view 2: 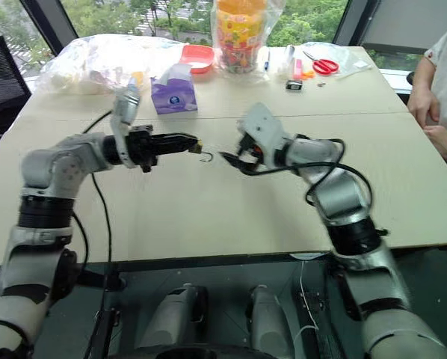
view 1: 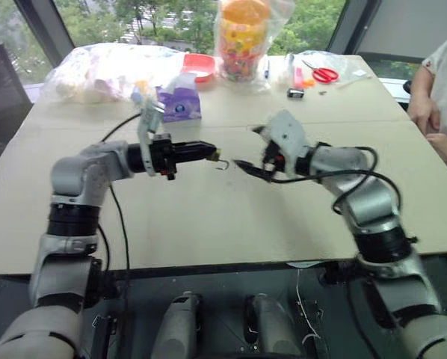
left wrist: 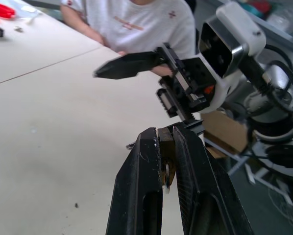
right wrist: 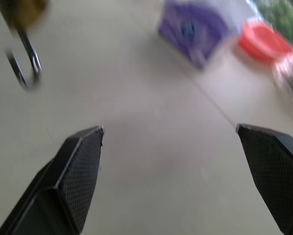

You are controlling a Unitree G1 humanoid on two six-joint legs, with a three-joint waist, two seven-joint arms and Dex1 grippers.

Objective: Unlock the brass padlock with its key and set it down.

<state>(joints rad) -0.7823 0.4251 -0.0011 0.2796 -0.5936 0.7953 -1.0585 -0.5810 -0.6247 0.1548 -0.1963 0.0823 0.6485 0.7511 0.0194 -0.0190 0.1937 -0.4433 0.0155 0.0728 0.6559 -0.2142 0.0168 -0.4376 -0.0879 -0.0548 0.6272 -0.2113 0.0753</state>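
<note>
The brass padlock (left wrist: 166, 152) is pinched between the fingers of my left gripper (view 1: 211, 152), which is shut on it and points level toward the right arm above the table. Its thin silvery shackle (view 1: 222, 163) juts forward past the fingertips. In the right wrist view the padlock (right wrist: 25, 9) hangs ahead of that gripper, off to one side. My right gripper (view 1: 246, 166) stands a short way from the padlock, facing it, tilted slightly down, wide open with nothing between its fingers (right wrist: 83, 161). The key is out of view.
On the far side of the beige table (view 1: 208, 224) are a purple tissue box (view 1: 180, 105), a red bowl (view 1: 199, 66), a bagged jar (view 1: 242, 37), red scissors (view 1: 324, 73) and a black-and-silver clip (view 1: 295, 93). A person (view 1: 444, 82) stands at the right edge.
</note>
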